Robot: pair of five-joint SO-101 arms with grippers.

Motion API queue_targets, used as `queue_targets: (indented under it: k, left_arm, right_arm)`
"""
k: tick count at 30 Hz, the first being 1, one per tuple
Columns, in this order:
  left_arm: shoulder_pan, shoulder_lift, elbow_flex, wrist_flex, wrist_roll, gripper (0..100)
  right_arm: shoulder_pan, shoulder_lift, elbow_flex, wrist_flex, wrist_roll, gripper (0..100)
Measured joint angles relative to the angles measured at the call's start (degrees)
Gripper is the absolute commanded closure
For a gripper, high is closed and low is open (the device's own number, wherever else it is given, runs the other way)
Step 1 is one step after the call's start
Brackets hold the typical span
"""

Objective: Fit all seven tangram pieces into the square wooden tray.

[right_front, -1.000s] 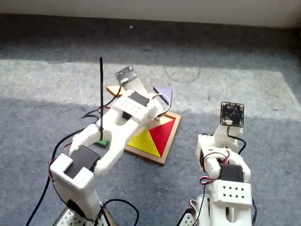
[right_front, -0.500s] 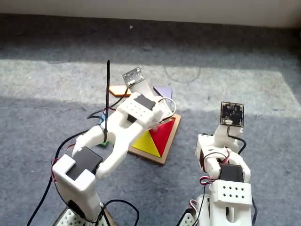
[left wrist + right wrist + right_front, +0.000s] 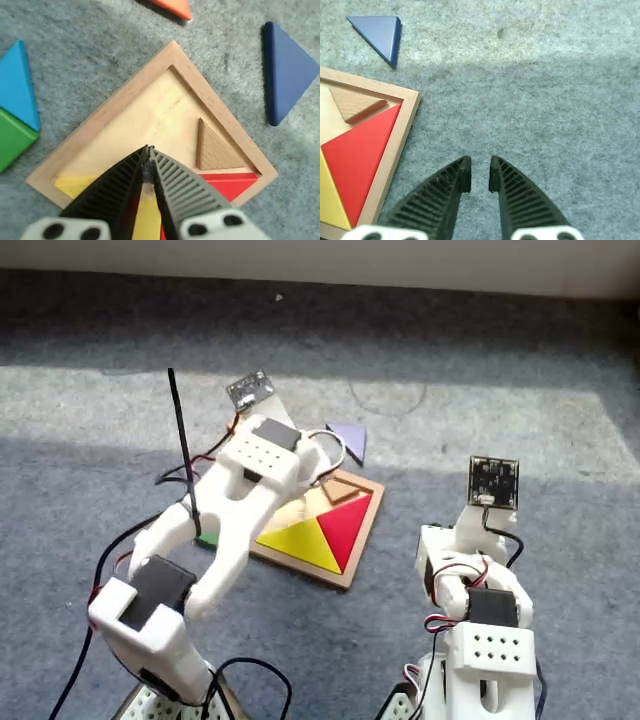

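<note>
High view: left arm (image 3: 235, 505) covers left half of tray (image 3: 365, 538). Green piece (image 3: 208, 538) is mere sliver beside arm, shape untellable.

Left wrist view: orange piece (image 3: 172, 6), green piece and light blue triangle (image 3: 20, 85) cut off by picture edge. Left gripper (image 3: 148, 151) hides near corner of tray, most of yellow piece (image 3: 75, 184) and part of red piece (image 3: 235, 181).

Right wrist view: tray and yellow piece cut off by picture edge.

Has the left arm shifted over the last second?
Yes. In the high view the left arm has swung leftward off the wooden tray, uncovering more of its floor.
</note>
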Motion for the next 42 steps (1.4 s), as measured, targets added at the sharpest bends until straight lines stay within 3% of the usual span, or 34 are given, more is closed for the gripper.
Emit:
queue_targets:
  k: [10,27,42]
  left_arm:
    - [1.67,8.70,-2.64,-5.19,-6.86,99]
    - [8.62,16.09,-13.36,-5.19,-6.86,99]
    - [8.97,8.53,-13.71,4.40,-7.47,99]
  right_arm:
    - [0.00,0.00,0.00,0.00,0.00,92.1]
    - [0.00,0.00,0.00,0.00,0.00,92.1]
    - [0.00,0.00,0.00,0.00,0.00,92.1]
